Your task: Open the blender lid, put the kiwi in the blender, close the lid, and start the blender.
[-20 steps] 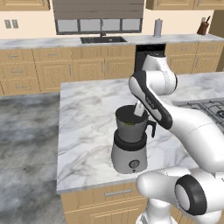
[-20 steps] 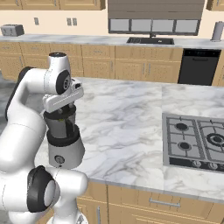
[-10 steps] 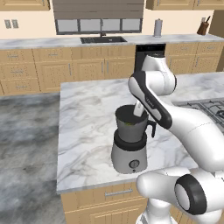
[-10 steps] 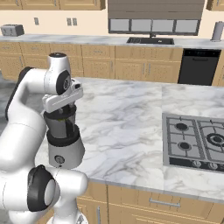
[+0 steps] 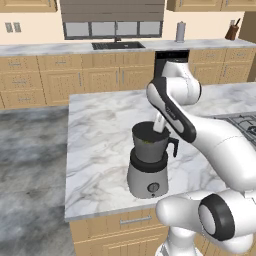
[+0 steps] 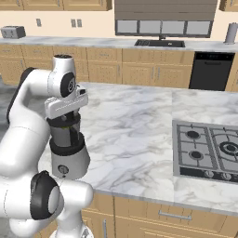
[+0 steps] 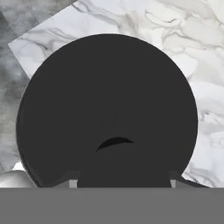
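You cannot see the jar interior: the lid (image 7: 107,113) covers it. The arm hides the blender (image 6: 69,153) top in the right base view. Finger contact with the knob is indiscernible.

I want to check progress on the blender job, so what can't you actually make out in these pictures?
- Gripper grip: in both base views the hand covers its fingertips; the hand view shows them cut off at the bottom.
- Kiwi: a faint green tint inside the jar, too small to confirm.
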